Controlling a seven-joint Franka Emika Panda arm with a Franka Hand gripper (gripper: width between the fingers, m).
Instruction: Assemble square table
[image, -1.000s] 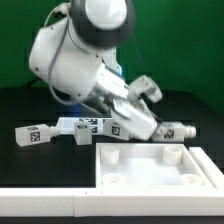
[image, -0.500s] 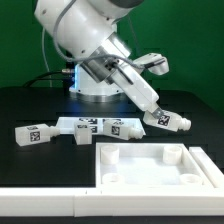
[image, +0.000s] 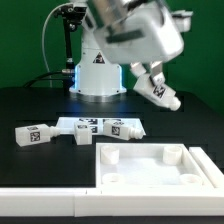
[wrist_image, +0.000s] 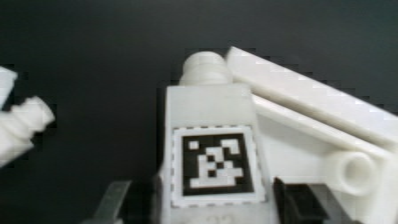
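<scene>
The claw (image: 151, 85), partly closed on one tilted leg (image: 166, 96), has lifted it off the table (image: 30, 105) at the exterior view's right, beyond the square top (image: 150, 172), so seating it in a corner socket (image: 173, 153) is probably next.

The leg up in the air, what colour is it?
The leg is white with a black-and-white tag; the wrist view shows it best.

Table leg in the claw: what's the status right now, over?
Gripper shut on one table leg, held in the air. Square table top below, no legs fitted. Three spare legs lie beyond it; nothing blocking.
</scene>
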